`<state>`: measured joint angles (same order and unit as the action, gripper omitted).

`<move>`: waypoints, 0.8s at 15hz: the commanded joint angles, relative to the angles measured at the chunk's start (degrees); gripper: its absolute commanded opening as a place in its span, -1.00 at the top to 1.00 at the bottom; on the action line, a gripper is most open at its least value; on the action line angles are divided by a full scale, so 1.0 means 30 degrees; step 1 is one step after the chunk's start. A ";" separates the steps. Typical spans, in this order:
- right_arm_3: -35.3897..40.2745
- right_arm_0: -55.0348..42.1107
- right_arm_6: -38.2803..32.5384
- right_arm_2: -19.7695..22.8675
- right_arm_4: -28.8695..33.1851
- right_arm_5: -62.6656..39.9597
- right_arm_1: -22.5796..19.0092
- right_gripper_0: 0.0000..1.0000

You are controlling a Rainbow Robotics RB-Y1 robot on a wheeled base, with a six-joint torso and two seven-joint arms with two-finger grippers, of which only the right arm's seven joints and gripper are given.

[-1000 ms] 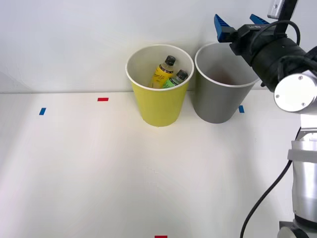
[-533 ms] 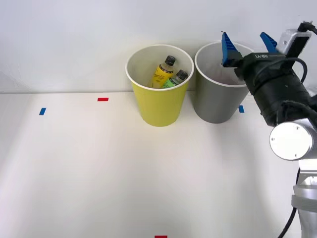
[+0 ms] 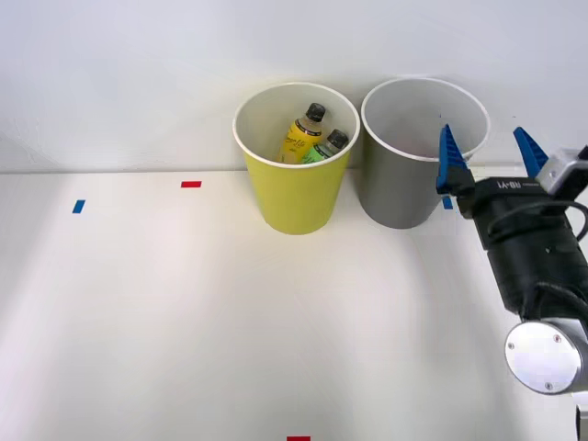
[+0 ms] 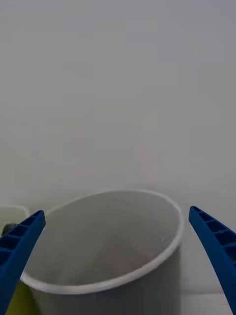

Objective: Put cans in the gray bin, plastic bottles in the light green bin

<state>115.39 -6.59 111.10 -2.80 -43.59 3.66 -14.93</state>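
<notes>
The right arm's two blue ribbed fingers stand spread wide apart with nothing between them, so the right gripper is fully open and empty; in the front view it sits just to the right of and in front of the round tapered gray plastic bin with the thin white rim, one finger overlapping that bin's right edge. In the wrist view the same fingers frame the gray bin from either side, looking across its rim to the pale wall behind; the inside appears gray with a faint reddish tint low down, but whether the red soda can lies there cannot be told from either view. Just beside the gray bin, on its left in the front view, stands the round tapered yellow-green plastic bin with the white rim, and a sliver of it shows at the edge of the wrist view. The front view looks down into it: the small yellow plastic bottle with a dark cap and the green-labelled plastic bottle with a dark cap lean together inside, caps upward. Both bins rest on the white tabletop near the wall, where small red tape marks and blue tape marks are stuck.
</notes>
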 commanded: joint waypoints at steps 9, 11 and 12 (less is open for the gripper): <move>0.0091 -0.6973 -0.0236 -0.0591 0.1873 0.3878 -0.0855 -1.00; 0.0091 -0.7705 -0.0324 -0.0503 0.2401 0.3878 -0.0826 -1.00; 0.0091 -0.7998 -0.0324 -0.0503 0.2576 0.3878 -0.0826 -1.00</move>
<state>115.67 -29.66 110.19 -4.37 -36.51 15.30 -17.43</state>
